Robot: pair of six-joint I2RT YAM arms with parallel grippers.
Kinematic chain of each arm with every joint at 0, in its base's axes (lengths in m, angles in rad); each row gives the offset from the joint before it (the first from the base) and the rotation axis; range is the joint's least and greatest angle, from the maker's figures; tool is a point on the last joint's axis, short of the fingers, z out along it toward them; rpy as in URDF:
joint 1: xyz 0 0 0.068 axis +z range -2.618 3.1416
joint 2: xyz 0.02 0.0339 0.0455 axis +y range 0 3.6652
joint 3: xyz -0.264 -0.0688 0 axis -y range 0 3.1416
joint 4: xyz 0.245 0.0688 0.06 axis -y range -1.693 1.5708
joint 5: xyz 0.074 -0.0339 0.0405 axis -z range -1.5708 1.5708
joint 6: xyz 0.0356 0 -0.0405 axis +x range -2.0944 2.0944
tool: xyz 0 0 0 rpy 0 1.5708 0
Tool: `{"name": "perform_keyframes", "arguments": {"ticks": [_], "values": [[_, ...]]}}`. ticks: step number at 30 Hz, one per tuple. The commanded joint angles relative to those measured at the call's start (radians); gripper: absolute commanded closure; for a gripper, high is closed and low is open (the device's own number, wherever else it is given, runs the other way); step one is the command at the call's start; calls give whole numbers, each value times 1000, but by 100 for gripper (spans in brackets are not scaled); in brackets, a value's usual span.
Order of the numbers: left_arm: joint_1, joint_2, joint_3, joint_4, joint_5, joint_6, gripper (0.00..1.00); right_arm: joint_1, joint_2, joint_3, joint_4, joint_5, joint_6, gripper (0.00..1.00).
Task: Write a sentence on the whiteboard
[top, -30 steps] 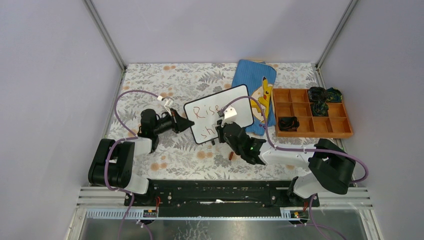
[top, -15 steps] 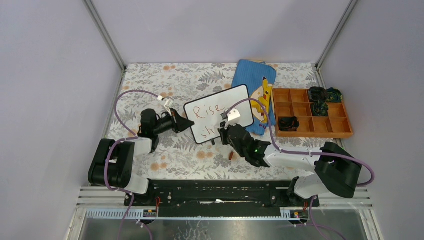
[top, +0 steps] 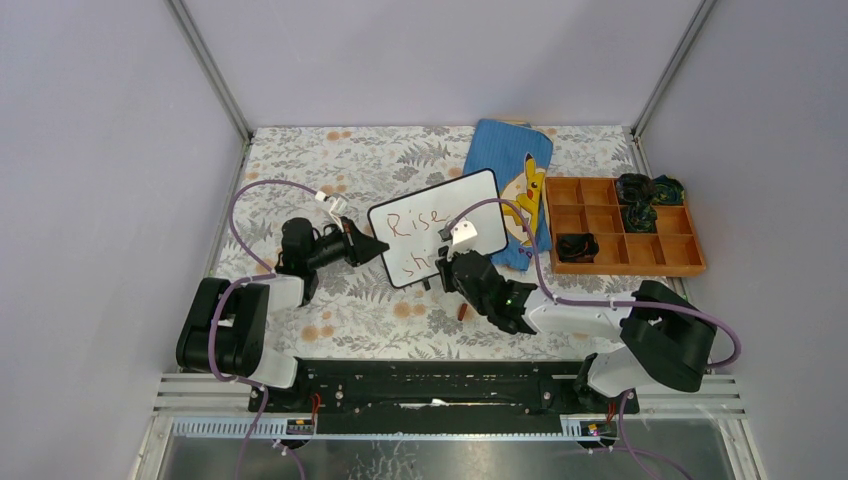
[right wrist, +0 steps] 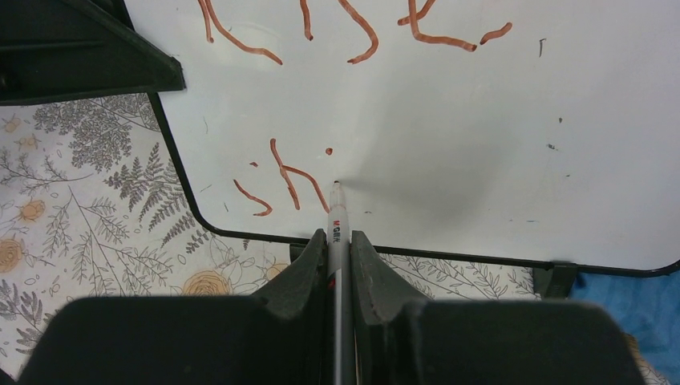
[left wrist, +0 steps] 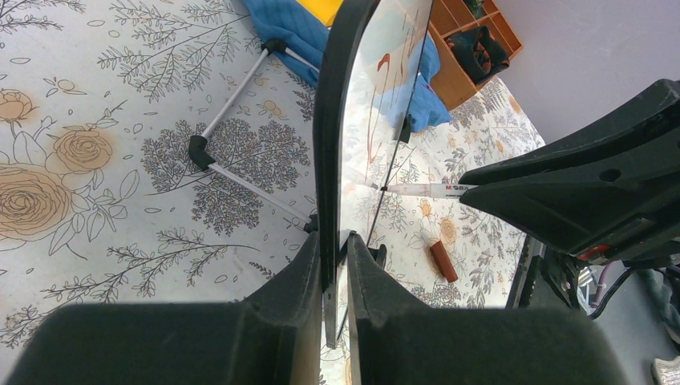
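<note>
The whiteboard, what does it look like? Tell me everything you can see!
The whiteboard is a small white rectangle with a thin black frame, rounded corners and small black feet. It stands tilted on the flowery tablecloth, one corner hiding part of the blue Pikachu pouch. Reddish letters read "Rise", with "sh" below. The left gripper pinches its left edge, and the right gripper's marker touches its tip to the surface beside "sh".

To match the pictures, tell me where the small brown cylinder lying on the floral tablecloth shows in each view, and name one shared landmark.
Top external: the small brown cylinder lies just below the picture's centre.
Left wrist: the cylinder lies lower right, on the cloth.
Right wrist: not in it.
Shared landmark: the black-framed white whiteboard with red-brown writing.
</note>
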Motion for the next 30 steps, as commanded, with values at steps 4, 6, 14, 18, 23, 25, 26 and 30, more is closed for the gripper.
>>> {"name": "perform_keyframes", "arguments": {"ticks": [4, 6, 14, 18, 23, 25, 26, 30], "values": [[-22, 20, -6, -116, -37, 66, 100, 2, 6, 31, 20, 15, 6, 100], [-22, 19, -6, -118, -37, 65, 100, 3, 3, 26, 15, 15, 6, 100], [-23, 18, -6, -121, -39, 68, 100, 2, -4, -7, -3, 5, 22, 100], [-24, 19, -6, -122, -39, 70, 100, 2, -12, -23, -12, -4, 30, 100], [-25, 21, -5, -124, -39, 70, 100, 4, -16, -32, -30, -20, 37, 100], [-25, 21, -5, -125, -39, 70, 100, 5, -18, -32, -35, -21, 39, 100], [-25, 20, -6, -124, -39, 70, 100, 6, -23, -32, -34, -18, 39, 100], [-26, 19, -6, -125, -41, 72, 100, 6, -74, -29, -32, 5, 36, 100]]}}
